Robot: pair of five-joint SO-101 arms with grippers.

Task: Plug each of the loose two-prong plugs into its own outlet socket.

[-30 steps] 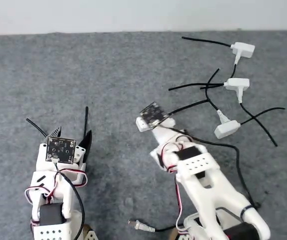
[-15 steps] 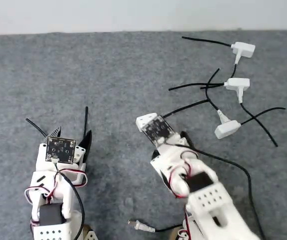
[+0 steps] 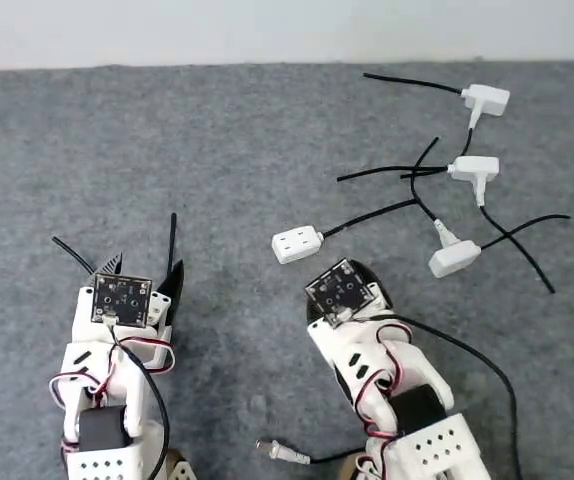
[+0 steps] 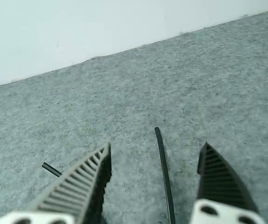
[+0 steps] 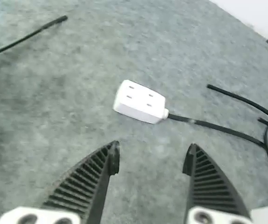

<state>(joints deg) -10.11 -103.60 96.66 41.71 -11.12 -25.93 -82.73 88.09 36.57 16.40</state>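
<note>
The loose socket (image 3: pixel 297 243) lies flat on the grey carpet (image 3: pixel 167 140) near the middle, slots up. Its black cord (image 3: pixel 372 214) runs off to the right. The loose plug (image 3: pixel 279 452) lies well apart from it at the near edge, between the two arm bases.

At the far right, among crossed cords, lie the far socket (image 3: pixel 485 98), mid socket (image 3: pixel 474 168) and near socket (image 3: pixel 454 258). Each has a white plug touching it; how deep the plugs sit I cannot tell.

The right gripper (image 5: pixel 152 151) sits just short of the loose socket, jaws parted and empty. The left gripper (image 4: pixel 156 148) is at the left, jaws spread wide and holding nothing. A cord end (image 4: pixel 164 172) lies on the carpet between them, apart from both.
</note>
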